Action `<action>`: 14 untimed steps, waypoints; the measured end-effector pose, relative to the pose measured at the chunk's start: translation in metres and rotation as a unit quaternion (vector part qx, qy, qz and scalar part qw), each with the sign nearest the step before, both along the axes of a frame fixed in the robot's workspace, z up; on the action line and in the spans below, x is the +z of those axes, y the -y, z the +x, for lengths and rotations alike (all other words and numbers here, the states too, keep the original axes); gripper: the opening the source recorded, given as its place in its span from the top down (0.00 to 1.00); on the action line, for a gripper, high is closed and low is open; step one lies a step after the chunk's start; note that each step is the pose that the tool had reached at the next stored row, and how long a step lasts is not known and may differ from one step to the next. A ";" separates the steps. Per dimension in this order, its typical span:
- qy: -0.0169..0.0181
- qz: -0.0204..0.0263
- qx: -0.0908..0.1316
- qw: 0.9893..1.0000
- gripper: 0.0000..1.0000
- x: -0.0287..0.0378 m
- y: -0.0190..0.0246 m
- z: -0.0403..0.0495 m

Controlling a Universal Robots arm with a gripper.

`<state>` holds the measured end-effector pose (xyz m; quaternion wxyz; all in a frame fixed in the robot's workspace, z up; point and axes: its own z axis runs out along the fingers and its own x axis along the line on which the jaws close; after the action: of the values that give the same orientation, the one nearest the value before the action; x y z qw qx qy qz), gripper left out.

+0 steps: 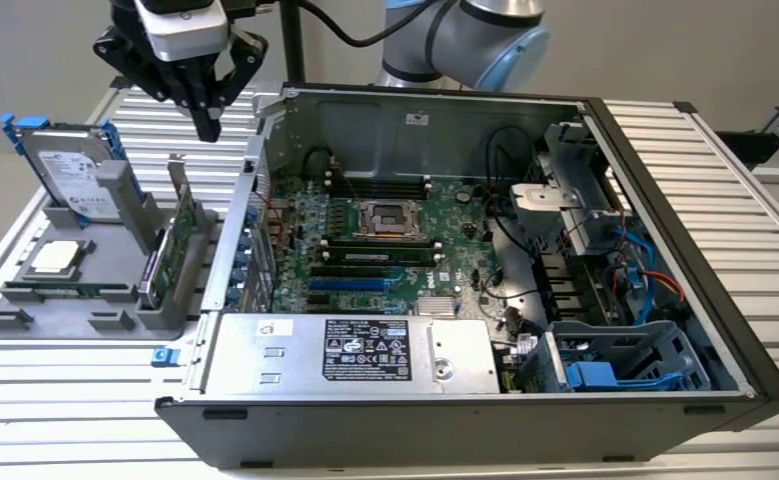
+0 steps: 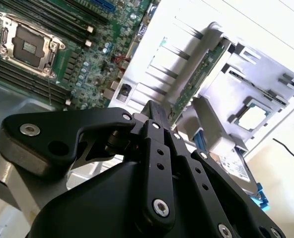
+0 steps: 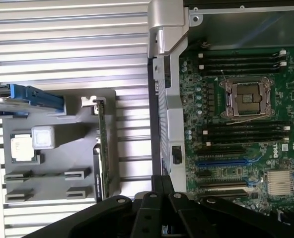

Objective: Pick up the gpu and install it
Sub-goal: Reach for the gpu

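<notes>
Green card: the gpu (image 1: 162, 265) stood on its long edge in a slot of the grey holder (image 1: 29, 295). It was just beside the open computer case (image 1: 429, 440), on the exterior view's left, with its silver bracket (image 1: 176, 185) upright at the far end.
Hand: the hand (image 1: 209, 128) hung above the bracket end, near it but apart. We saw its fingers pressed together with nothing between them.
How it would handle: we judged the gpu stiff and fairly light, yet fragile, since small bare parts cover its faces. It would not flex, but a hard squeeze or a knock against the case wall could harm it.
Where to take hold: we judged the free top edge the best place, pinched across the board's thickness close to the bracket. That keeps the grip away from the edge seated in the slot.
Exterior view gave us: the height between hand and gpu, and the holder's other loads. These were a hard drive (image 1: 76, 170) in a blue frame, a processor chip (image 1: 56, 258) and a memory stick, all on the ribbed metal surface (image 1: 69, 400).
First wrist view gave us: the gpu (image 3: 102, 144) edge-on as a thin green line, and the hand (image 3: 160, 182) seeming nearer the case wall than the gpu. It also laid out the motherboard (image 3: 236, 129) and its long expansion slots (image 3: 221, 162) plainly.
Second wrist view gave us: the hand (image 2: 155, 110) from behind, its closed tip pointing toward the gpu (image 2: 199, 74). The chip sat in its pocket beyond.
</notes>
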<state>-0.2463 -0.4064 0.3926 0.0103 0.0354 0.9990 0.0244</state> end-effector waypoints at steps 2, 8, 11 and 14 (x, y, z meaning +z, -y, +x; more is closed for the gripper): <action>0.000 0.000 0.000 1.000 1.00 0.0000 0.0003 -0.0032; 0.000 0.000 0.000 1.000 1.00 0.0000 0.0011 -0.0128; 0.000 0.000 0.000 1.000 1.00 0.0000 0.0015 -0.0176; 0.000 0.000 0.000 1.000 1.00 0.0000 0.0019 -0.0226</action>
<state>-0.2689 -0.4084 0.3926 0.0103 0.0354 0.9990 0.0246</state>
